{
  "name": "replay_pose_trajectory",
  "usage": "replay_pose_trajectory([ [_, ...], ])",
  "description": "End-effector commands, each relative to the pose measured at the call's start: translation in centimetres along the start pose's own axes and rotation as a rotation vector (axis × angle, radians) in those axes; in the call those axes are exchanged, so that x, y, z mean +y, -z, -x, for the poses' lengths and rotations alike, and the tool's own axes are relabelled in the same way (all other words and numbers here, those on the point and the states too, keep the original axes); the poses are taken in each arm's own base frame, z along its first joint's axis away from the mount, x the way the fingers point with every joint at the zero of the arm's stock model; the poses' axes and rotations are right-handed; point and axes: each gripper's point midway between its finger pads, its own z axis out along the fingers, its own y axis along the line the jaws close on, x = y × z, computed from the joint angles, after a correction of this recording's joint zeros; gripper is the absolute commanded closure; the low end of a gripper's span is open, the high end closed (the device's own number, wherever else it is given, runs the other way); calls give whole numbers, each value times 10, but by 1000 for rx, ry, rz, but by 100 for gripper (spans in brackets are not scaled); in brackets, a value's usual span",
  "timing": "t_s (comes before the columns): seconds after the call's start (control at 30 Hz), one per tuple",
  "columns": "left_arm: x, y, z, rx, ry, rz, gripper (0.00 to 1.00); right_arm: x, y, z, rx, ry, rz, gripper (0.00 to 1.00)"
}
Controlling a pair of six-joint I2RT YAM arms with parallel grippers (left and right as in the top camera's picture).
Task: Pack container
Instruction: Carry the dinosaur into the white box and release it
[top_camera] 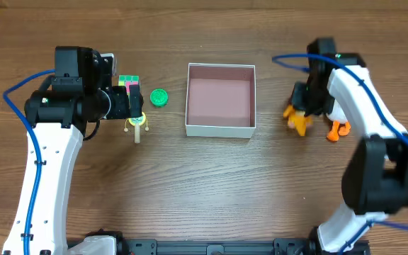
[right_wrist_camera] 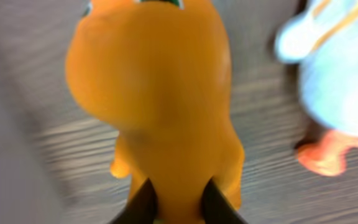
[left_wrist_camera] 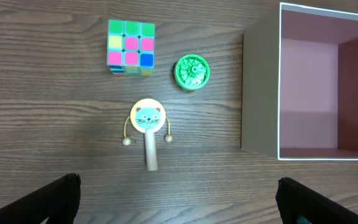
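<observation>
Desk (top_camera: 204,191): dark wood grain. Container (top_camera: 219,129) sat at the centre, toward the far edge, open side up, with white walls and a dusty pink floor. Nothing lay inside it. In the left wrist view the container (left_wrist_camera: 260,93) filled the right side of the frame, its near wall in shadow.

Left end effector (top_camera: 134,105) hung over the toys left of the container. Its fingers (left_wrist_camera: 48,199) stood wide apart at the bottom corners of the wrist view and gripped nothing.

Below it lay three items, each apart from the others and from the box:
- colour cube (top_camera: 128,83) (left_wrist_camera: 130,46), farthest from the arm base, showing green, pink, yellow and blue squares.
- green disc (top_camera: 159,97) (left_wrist_camera: 192,71), round and ribbed, just beside the cube on the container side.
- cat-face rattle (top_camera: 137,125) (left_wrist_camera: 148,118), lying flat: a yellow drum with a wooden handle and two small beads on cords.

Right end effector (top_camera: 304,106) was right of the container and clamped on the orange toy (top_camera: 297,120). The wrist view showed both dark fingertips (right_wrist_camera: 143,205) pressed to the sides of the orange toy (right_wrist_camera: 160,93). That frame was blurred, so I could not tell whether the toy touched the desk.

Pale toy (top_camera: 337,129) (right_wrist_camera: 334,62) stood just beside it, away from the container. It had a whitish body and orange feet, and was partly hidden under the arm in the overhead view.
</observation>
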Motion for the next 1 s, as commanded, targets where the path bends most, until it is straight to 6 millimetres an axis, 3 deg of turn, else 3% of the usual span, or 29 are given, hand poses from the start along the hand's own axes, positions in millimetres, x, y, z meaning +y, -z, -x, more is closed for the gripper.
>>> replay_pose_trajectory([
  [0.0, 1, 5, 8, -23, -18, 4, 0, 64, 140, 15, -340, 109, 216, 96],
  [0.07, 1, 5, 8, -23, -18, 4, 0, 102, 176, -6, -398, 107, 320, 96],
  [0.2, 1, 5, 8, -23, -18, 4, 0, 158, 168, -25, -385, 146, 400, 96],
  [0.27, 1, 5, 8, -23, -18, 4, 0, 191, 138, -29, -327, 119, 412, 96],
  [0.47, 1, 5, 8, -23, -18, 4, 0, 256, 40, -49, -179, 184, 377, 96],
  [0.53, 1, 5, 8, -23, -18, 4, 0, 263, 12, -56, -136, 181, 345, 96],
  [0.67, 1, 5, 8, -23, -19, 4, 0, 262, -24, -60, -84, 173, 298, 96],
  [0.7, 1, 5, 8, -23, -19, 4, 0, 261, -29, -62, -75, 180, 287, 90],
  [0.73, 1, 5, 8, -23, -18, 4, 0, 261, -30, -62, -74, 180, 285, 84],
  [0.87, 1, 5, 8, -23, -18, 4, 0, 262, -25, -61, -91, 255, 293, 45],
  [0.9, 1, 5, 8, -23, -19, 4, 0, 262, -19, -60, -105, 294, 297, 37],
  [0.97, 1, 5, 8, -23, -19, 4, 0, 253, 7, -50, -171, 296, 288, 31],
])
